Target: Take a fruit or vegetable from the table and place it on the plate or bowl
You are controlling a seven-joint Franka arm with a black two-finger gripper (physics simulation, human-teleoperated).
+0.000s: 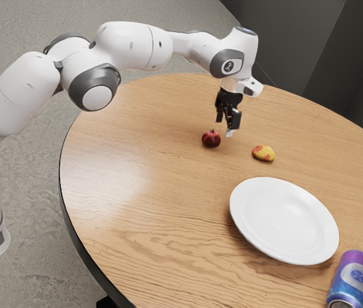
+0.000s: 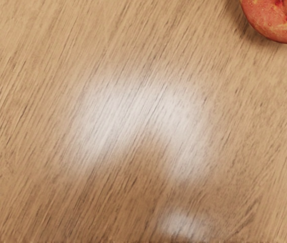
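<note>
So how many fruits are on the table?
2. A dark red fruit sits beside the hand; a yellow-red fruit lies nearer the plate. None looks hidden.

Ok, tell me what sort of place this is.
Likely a dining or kitchen corner, rendered in simulation: a round wooden table on a grey concrete-looking floor, set with a white plate, a purple drinks can and a pomegranate.
</note>
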